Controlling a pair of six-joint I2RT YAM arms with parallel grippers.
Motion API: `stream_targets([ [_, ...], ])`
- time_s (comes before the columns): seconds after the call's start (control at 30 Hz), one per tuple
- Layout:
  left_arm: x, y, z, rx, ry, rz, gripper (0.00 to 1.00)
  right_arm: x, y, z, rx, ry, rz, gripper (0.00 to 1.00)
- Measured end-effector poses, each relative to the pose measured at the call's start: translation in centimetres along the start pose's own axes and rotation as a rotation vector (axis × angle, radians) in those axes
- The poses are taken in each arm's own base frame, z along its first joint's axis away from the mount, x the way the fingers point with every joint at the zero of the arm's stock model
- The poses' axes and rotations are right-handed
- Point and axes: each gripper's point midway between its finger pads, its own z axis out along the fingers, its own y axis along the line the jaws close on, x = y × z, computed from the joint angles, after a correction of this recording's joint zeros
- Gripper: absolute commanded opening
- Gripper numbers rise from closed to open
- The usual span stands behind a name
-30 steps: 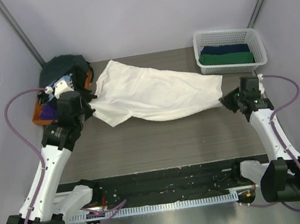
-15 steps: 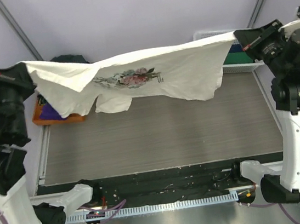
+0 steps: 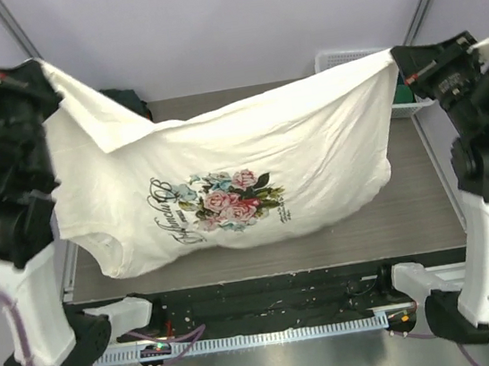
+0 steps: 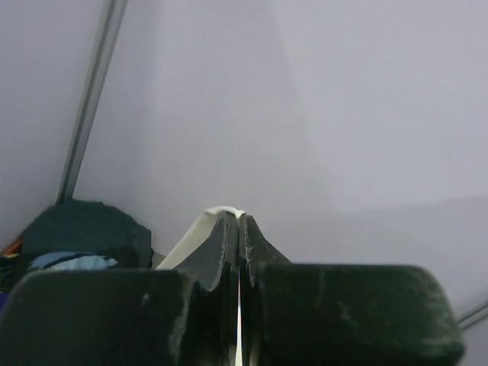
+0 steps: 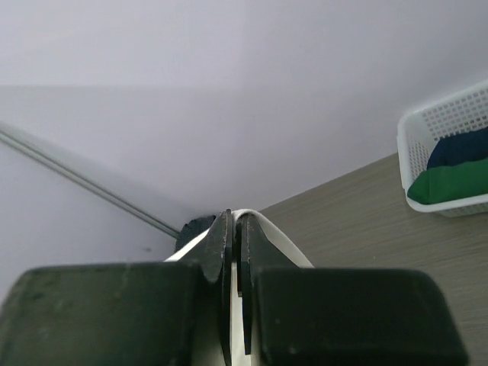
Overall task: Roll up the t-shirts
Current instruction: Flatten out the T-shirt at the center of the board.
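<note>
Above the bench (image 3: 414,201), at upper left: left claw (image 3: 39,73), raised high, fingers pressed together on one corner of the cream-white t-shirt (image 3: 257,141). Its wrist view shows a sliver of pale cloth pinched at the fingertips. At upper right, at similar height: right claw (image 3: 396,58), likewise clamped on the opposite corner of the same shirt, with white fabric between its closed fingers in the wrist view.

Item 1, cream-white t-shirt: stretched between the two claws, top edge sagging in the middle, body hanging down over the bench. Rose print (image 3: 227,199) with script lettering faces the overhead camera, turned sideways. One sleeve opening hangs at lower left. Whether the lowest edge touches the bench cannot be told.

Item 2, dark teal t-shirt (image 4: 80,225): bunched in the far left corner against the wall. A black garment with pale-blue marking (image 4: 69,261) lies just in front of it. Both are largely hidden behind the raised shirt in the overhead view.

Item 3, white lattice basket (image 5: 446,122): far right corner of the bench, near the wall, well apart from the left-hand pile. Contents: a folded green cloth (image 5: 450,187) at the nearer side and a navy cloth (image 5: 461,149) beside it, touching.
</note>
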Motion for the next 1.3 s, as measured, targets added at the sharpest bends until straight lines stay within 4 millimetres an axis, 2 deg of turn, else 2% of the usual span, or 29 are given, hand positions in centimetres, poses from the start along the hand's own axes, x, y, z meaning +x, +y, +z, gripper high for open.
stream_targets([
  [0.07,3.9,-0.7,3.2,-0.019,0.063,0.034,0.0,1.9,-2.4,3.5,0.052,0.07,0.029,0.01],
  [0.13,8.4,-0.9,6.1,-0.041,0.139,0.073,0.0,5.3,-5.7,7.3,0.114,0.172,0.07,0.01],
  [0.17,11.5,-0.8,7.7,-0.057,0.189,0.1,0.0,6.8,-7.2,8.7,0.142,0.214,0.091,0.01],
  [0.2,15.1,-0.4,9.1,-0.075,0.252,0.134,0.0,9.4,-9.6,10.7,0.182,0.28,0.123,0.01],
  [0.3,22.7,0.9,11.4,-0.116,0.386,0.204,0.0,15.6,-15.2,13.7,0.297,0.432,0.204,0.01],
  [0.37,25.9,1.3,12.7,-0.124,0.441,0.225,0.0,18.4,-17.8,15.1,0.355,0.506,0.245,0.01],
  [0.4,26.4,1.3,13.2,-0.122,0.452,0.227,0.0,19.2,-18.6,15.7,0.371,0.532,0.262,0.01],
  [0.47,25.7,0.5,14.2,-0.099,0.431,0.205,0.0,18.4,-18.4,17.0,0.362,0.544,0.296,0.01],
  [0.53,23.1,-0.7,14.6,-0.064,0.372,0.168,0.0,15.1,-16.9,19.0,0.291,0.495,0.318,0.01],
  [0.57,20.8,-1.9,14.9,-0.033,0.314,0.134,0.0,12.7,-16.0,19.7,0.25,0.461,0.328,0.01],
  [0.63,15.7,-4.1,14.8,0.029,0.195,0.071,0.0,6.5,-13.8,20.5,0.148,0.352,0.33,0.01],
  [0.67,12.3,-5.2,14.2,0.066,0.119,0.034,0.0,3.3,-12.6,20.4,0.096,0.293,0.318,0.01],
  [0.73,7.4,-6.3,12.6,0.116,0.013,-0.012,0.0,-1.5,-10.3,19.4,0.01,0.204,0.292,0.01],
  [0.77,5.7,-6.6,11.8,0.132,-0.023,-0.026,0.0,-2.8,-9.6,18.9,-0.015,0.176,0.281,0.01],
  [0.8,3.7,-6.9,10.8,0.156,-0.067,-0.043,0.0,-3.6,-8.8,18.4,-0.048,0.159,0.272,0.01],
  [0.83,2.6,-7.1,10.2,0.173,-0.09,-0.051,0.0,-3.6,-8.2,18.1,-0.077,0.16,0.275,0.01],
  [0.9,2.6,-7.1,9.7,0.196,-0.105,-0.044,0.0,-1.7,-8.0,17.3,-0.11,0.19,0.302,0.01],
  [0.93,3.0,-6.9,9.6,0.2,-0.1,-0.035,0.0,0.1,-8.6,17.1,-0.111,0.224,0.334,0.01],
  [0.97,3.9,-6.7,9.8,0.203,-0.086,-0.025,0.0,2.1,-9.6,16.9,-0.103,0.256,0.363,0.01],
  [1.03,7.6,-6.0,10.6,0.193,-0.022,0.005,0.0,7.2,-13.1,16.8,-0.042,0.346,0.442,0.01],
  [1.07,10.7,-5.2,11.1,0.179,0.037,0.03,0.0,9.2,-14.9,16.7,-0.009,0.377,0.468,0.01],
  [1.1,13.6,-4.3,11.2,0.163,0.096,0.051,0.0,12.0,-17.4,16.3,0.051,0.422,0.511,0.01],
  [1.17,21.7,-1.1,11.2,0.1,0.262,0.116,0.0,16.7,-21.1,14.9,0.155,0.5,0.569,0.01],
  [1.23,29.8,3.3,9.3,0.013,0.443,0.18,0.0,20.4,-23.7,13.0,0.239,0.562,0.597,0.01],
  [1.27,33.0,5.7,7.5,-0.034,0.527,0.208,0.0,22.0,-24.6,11.8,0.269,0.585,0.597,0.01],
  [1.3,34.9,7.5,5.8,-0.069,0.587,0.228,0.0,23.2,-24.9,10.6,0.291,0.605,0.597,0.01],
])
